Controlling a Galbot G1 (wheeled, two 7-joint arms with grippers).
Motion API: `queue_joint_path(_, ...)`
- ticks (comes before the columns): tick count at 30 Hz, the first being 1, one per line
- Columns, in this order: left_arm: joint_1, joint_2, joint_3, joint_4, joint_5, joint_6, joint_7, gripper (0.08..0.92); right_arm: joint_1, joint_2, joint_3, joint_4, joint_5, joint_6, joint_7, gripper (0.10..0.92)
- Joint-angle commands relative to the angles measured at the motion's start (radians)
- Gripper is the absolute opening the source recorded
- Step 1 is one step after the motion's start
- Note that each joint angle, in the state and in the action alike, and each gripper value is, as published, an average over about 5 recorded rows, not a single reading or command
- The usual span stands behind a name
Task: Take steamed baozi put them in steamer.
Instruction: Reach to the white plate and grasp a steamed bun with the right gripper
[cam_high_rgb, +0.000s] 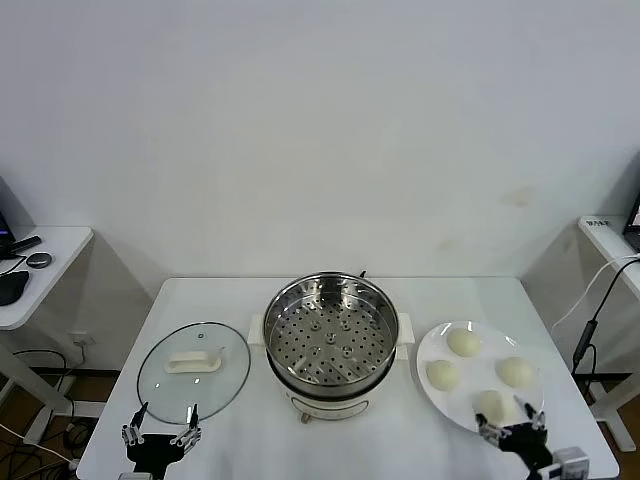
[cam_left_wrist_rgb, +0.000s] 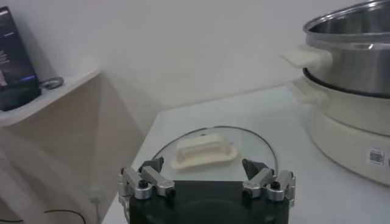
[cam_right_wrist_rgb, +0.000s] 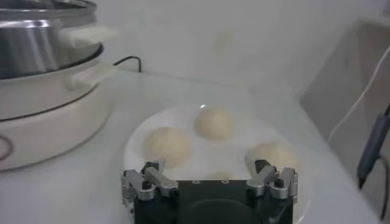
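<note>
Nearest the camera, at the front edge of the table, the right gripper (cam_high_rgb: 512, 432) is seen with its fingers spread wide and nothing held between them. It is poised over the near rim of a flat white plate (cam_high_rgb: 436, 349), just in front of the closest of four steamed baozi (cam_high_rgb: 489, 404). From the right wrist view, that closest bun is mostly hidden behind the gripper body, while three others (cam_right_wrist_rgb: 168, 145) are spread across the plate beyond it, each apart from its neighbours.

Left of the plate, at the middle of the table, the steamer (cam_high_rgb: 331, 340) is placed: a shiny steel pot on a white base, its perforated tray bare. No bun is yet inside it.

Farther left, a round glass lid (cam_high_rgb: 193, 370) with a white handle is laid flat on the white table (cam_high_rgb: 470, 296). The left gripper (cam_high_rgb: 160, 438) is parked at the lid's near edge, also spread wide and holding nothing.

The step in hand is judged to be the first pick, with all four buns still to be moved. For the next move, the right gripper would need to be lowered around the nearest bun and closed gently, since the soft dough could be dented, then lifted clear of the pot's rim.
</note>
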Motion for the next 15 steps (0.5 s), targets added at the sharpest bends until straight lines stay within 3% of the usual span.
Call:
queue_joint_path(1,0.009,-0.014,0.004,-0.017,-0.001,0.012,0.0,0.823,0.222,-0.169,0.09,-0.031,-0.197,-0.015,-0.19,0.823)
queue_joint_path(8,0.015,-0.023,0.001,-0.02,0.008,0.01,-0.005,0.823,0.39,-0.445,0.042,-0.08,-0.365,0.013,-0.529,0.823)
queue_joint_path(12,0.019,-0.027,-0.007,-0.023,0.002,0.011,-0.008,0.823,0.558,-0.611,-0.03,-0.186,-0.454,0.046,-0.781,0.823)
queue_joint_path(15,0.02,-0.031,-0.011,-0.03,-0.007,0.014,-0.006,0.823,0.705,-0.727,-0.172,-0.275,-0.461,0.072,-0.86,0.823)
